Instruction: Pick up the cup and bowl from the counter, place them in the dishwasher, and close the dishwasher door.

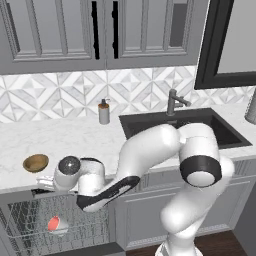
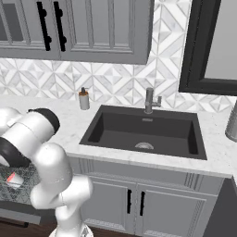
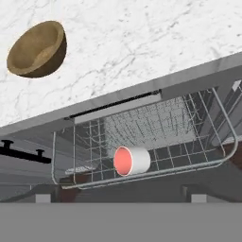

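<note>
I am looking down over the white marble counter (image 1: 75,140) from behind the arm, and the arm is reaching left and low across the front of the open dishwasher (image 1: 30,220), with the hand hanging just above the grey wire rack (image 3: 142,142). The gripper (image 1: 46,182) is sitting at the counter's front edge in the left base view, but its fingers are too blurred and tucked against the wrist for me to read them there; going by what the rig is telling me, the jaws are standing wide apart, and I am seeing nothing between them. The cup (image 3: 131,160) is lying on its side in the rack, its red-pink mouth turned toward the hand camera, and I am picking up the same cup as a pink and white spot through the wires in both base views. The bowl (image 1: 36,162) is sitting upright on the counter near its front edge, just left of the wrist and above the dishwasher opening, well apart from the cup. Farther along the counter, a beige soap dispenser (image 1: 104,111) is standing against the tiled wall beside the dark sink (image 2: 143,132), with the faucet (image 2: 150,100) behind the basin.
</note>
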{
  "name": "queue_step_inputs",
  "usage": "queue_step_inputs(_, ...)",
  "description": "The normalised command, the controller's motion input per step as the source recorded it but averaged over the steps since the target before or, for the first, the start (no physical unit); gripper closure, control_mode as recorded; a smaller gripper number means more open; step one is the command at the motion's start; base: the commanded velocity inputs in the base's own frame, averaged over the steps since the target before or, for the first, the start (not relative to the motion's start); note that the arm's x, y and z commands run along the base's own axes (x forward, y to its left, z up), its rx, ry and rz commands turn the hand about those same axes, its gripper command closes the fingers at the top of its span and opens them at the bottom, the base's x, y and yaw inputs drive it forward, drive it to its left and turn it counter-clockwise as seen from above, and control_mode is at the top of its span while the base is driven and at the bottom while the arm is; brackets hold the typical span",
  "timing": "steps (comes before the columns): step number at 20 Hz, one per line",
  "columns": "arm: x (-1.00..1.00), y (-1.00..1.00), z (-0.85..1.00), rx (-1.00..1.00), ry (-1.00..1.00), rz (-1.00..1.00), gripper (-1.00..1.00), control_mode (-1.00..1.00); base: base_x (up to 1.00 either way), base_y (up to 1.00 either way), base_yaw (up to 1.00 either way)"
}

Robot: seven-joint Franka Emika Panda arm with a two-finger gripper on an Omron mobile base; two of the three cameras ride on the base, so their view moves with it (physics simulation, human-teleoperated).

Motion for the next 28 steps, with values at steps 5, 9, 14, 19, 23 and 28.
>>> queue_step_inputs(5, -0.01, -0.11, 1.0, 0.16, 0.27, 0.0, -1.0, -1.0, 0.0, 0.0, 0.0)
queue_step_inputs(9, 0.0, 0.0, 1.0, 0.02, 0.27, 0.0, -1.0, -1.0, 0.0, 0.0, 0.0)
queue_step_inputs(14, 0.05, 0.0, 0.99, -0.05, 0.33, 0.0, -1.0, -1.0, 0.0, 0.0, 0.0)
queue_step_inputs(19, 0.48, 0.0, 0.46, -0.2, 0.2, 0.0, -1.0, -1.0, 0.0, 0.0, 0.0)
queue_step_inputs(23, 0.56, -0.01, 0.02, -0.22, -0.01, 0.0, -1.0, -1.0, 0.0, 0.0, 0.0)
queue_step_inputs(28, 0.34, -0.14, -0.11, 0.03, -0.14, 0.01, -1.0, -1.0, 0.0, 0.0, 0.0)
